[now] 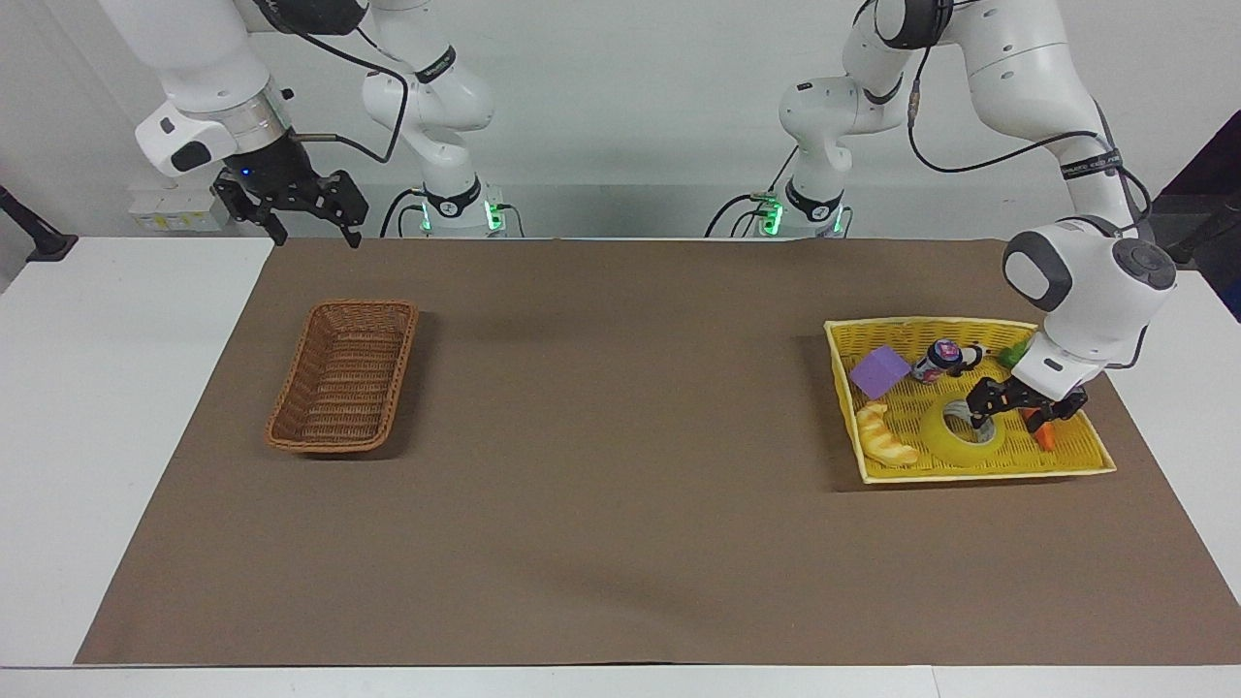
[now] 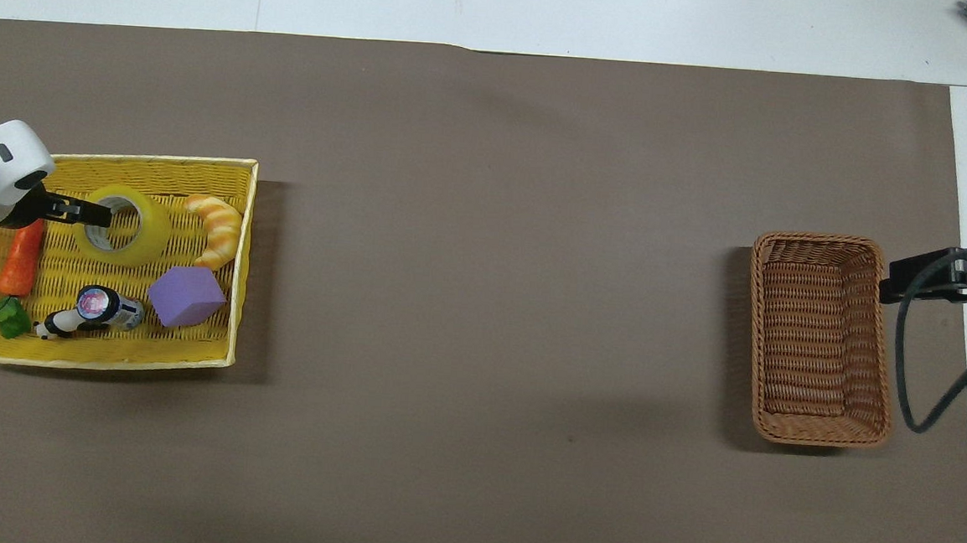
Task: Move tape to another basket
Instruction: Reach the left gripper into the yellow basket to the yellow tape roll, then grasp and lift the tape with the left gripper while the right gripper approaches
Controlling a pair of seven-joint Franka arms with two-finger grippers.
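Now, left gripper (image 1: 1008,412) low over tape (image 1: 955,438) at frame's right, fingers spread astride its wall, right gripper (image 1: 308,225) released, waiting upper left.

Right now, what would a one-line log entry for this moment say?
left gripper: open, straddling tape wall in yellow tray | tape: not lifted | right gripper: open, waiting above table edge | brown basket: empty

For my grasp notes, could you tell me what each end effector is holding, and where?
Nothing held yet: the left end effector straddles the tape wall, not clamped; the right end effector waits, open.
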